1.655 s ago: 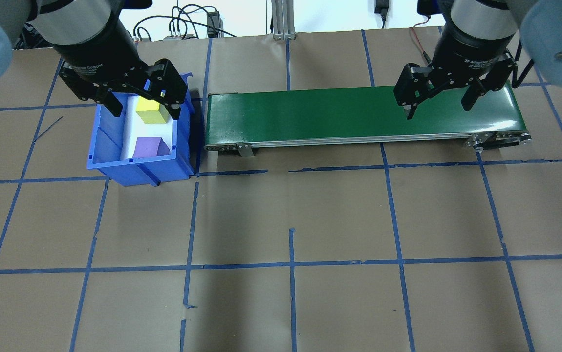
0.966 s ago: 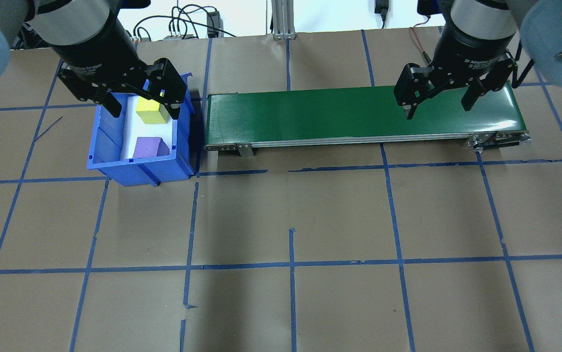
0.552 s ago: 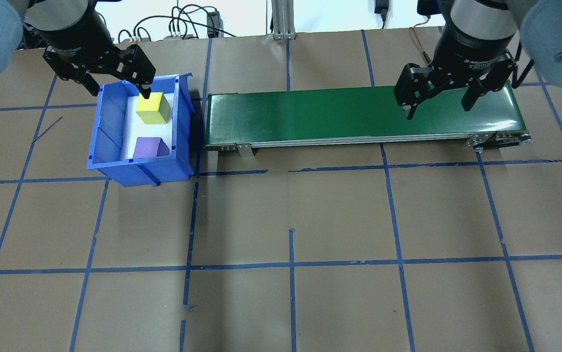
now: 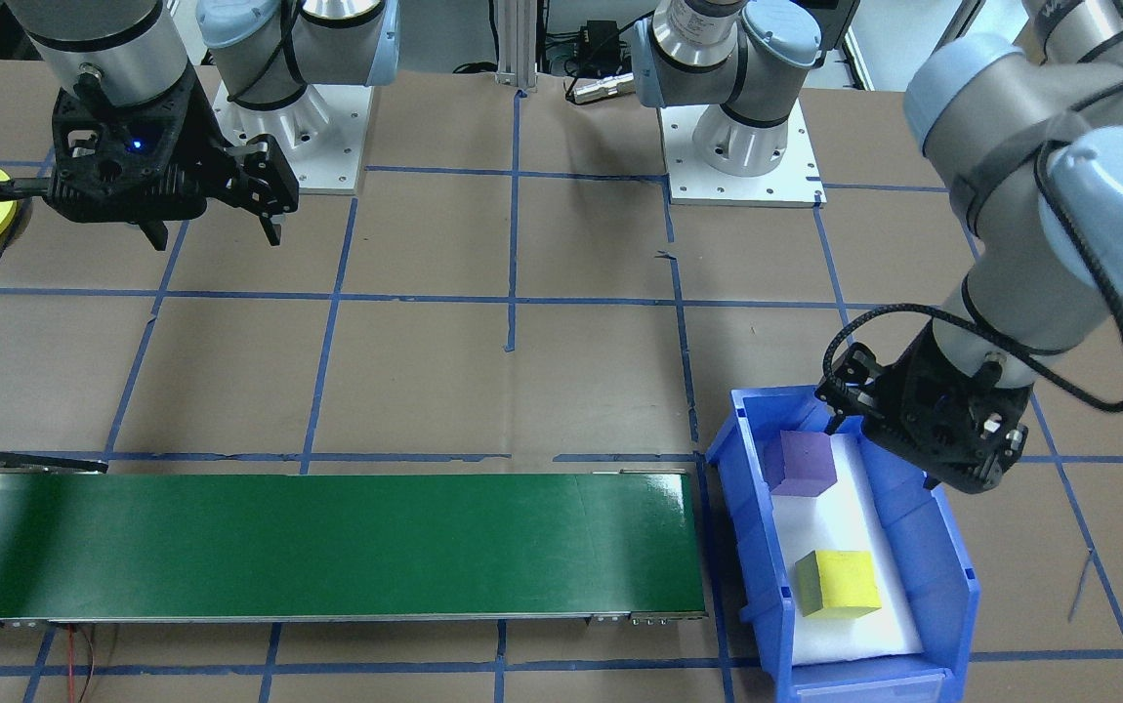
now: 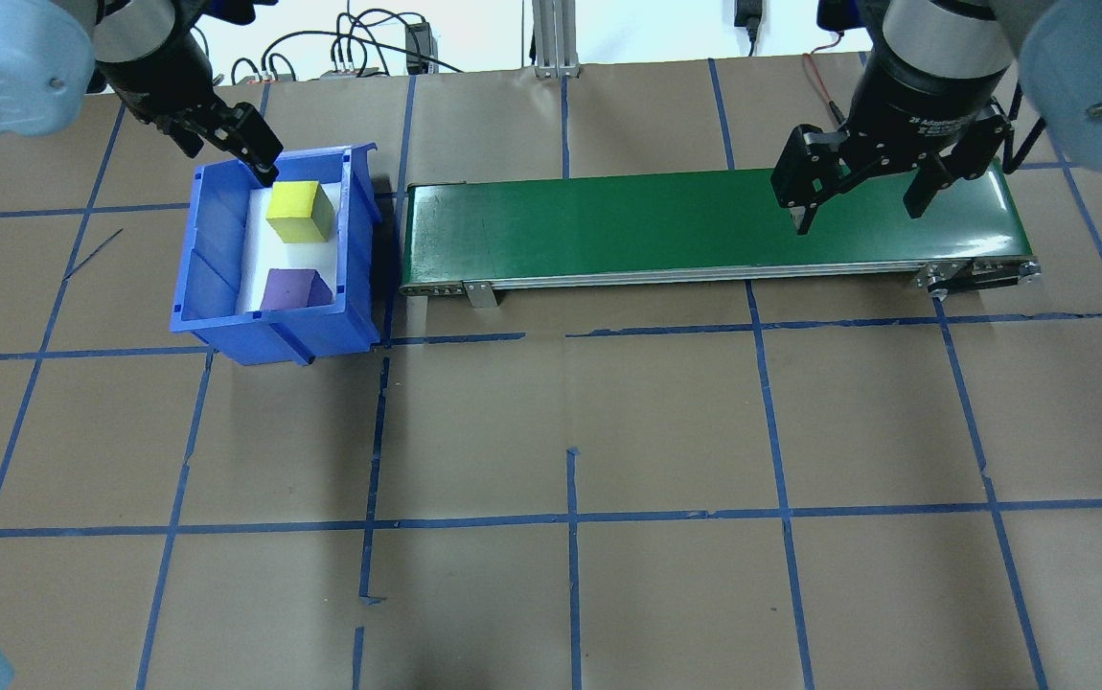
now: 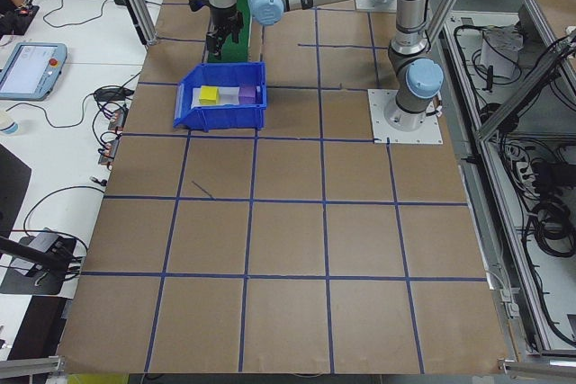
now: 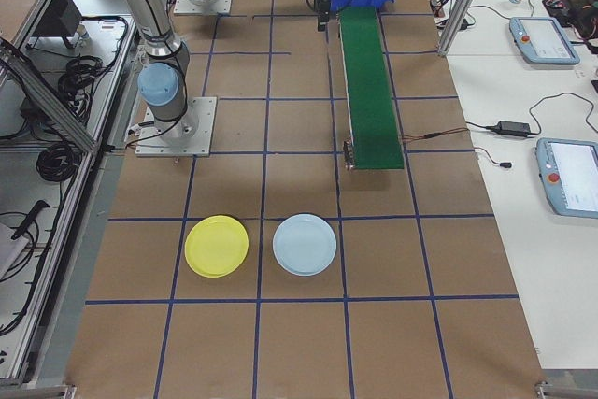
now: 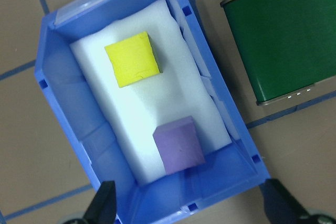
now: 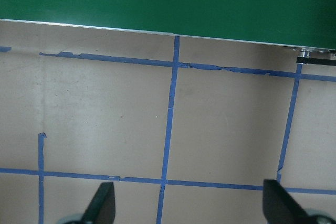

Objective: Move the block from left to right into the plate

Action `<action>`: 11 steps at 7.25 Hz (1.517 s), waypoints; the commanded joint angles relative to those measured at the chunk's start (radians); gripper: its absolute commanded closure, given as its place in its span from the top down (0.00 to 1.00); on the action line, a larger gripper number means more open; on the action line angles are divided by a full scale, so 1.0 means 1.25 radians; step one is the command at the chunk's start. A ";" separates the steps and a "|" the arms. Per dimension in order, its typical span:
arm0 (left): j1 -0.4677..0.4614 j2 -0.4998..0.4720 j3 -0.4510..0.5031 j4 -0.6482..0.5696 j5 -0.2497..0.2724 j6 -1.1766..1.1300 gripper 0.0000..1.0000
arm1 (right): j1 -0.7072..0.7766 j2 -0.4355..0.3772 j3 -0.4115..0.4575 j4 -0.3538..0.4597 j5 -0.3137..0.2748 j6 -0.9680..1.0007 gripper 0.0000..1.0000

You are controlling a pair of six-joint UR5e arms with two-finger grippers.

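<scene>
Nothing moved yet: yellow foam cube (image 5: 298,211) and purple foam cube (image 5: 293,289) sit in blue plastic bin (image 5: 208,287). Left gripper (image 4: 915,441) and right gripper (image 5: 860,198) both wide open, empty; conveyor transfer and plate drop remain.

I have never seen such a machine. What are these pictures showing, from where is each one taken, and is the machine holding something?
These are two robot arms bolted to a paper-covered table, each ending in a two-finger gripper. Two pictures look down on the table, one from behind the robot and one facing it. Two look along the table from its ends. Two come from small cameras on the wrists, looking down between the fingers.

On the table stands a blue bin with a yellow block and a purple block lying on white foam. Beside the bin is a green conveyor belt. Beyond the belt's other end lie a yellow plate and a pale blue plate.

The left gripper hangs over the bin, open and empty. The right gripper hangs near the belt's far end, also open. Nothing is held.
</scene>
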 commanded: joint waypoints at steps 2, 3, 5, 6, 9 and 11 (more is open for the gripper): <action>0.027 -0.099 0.001 0.119 -0.036 0.288 1.00 | 0.001 -0.001 0.000 -0.003 -0.001 -0.001 1.00; 0.027 -0.132 0.001 0.150 -0.038 0.331 1.00 | -0.001 -0.001 0.000 -0.003 -0.001 -0.001 1.00; 0.027 -0.177 0.004 0.170 -0.038 0.505 1.00 | -0.001 -0.001 0.000 -0.003 -0.001 -0.001 1.00; 0.027 -0.200 0.026 0.169 -0.037 0.545 1.00 | -0.001 -0.001 0.000 -0.003 -0.001 -0.001 1.00; 0.025 -0.255 0.046 0.132 -0.037 0.617 1.00 | -0.001 -0.001 0.000 -0.003 -0.001 -0.001 1.00; 0.025 -0.266 0.049 0.142 -0.037 0.659 0.76 | -0.001 -0.001 0.000 -0.003 -0.001 -0.001 1.00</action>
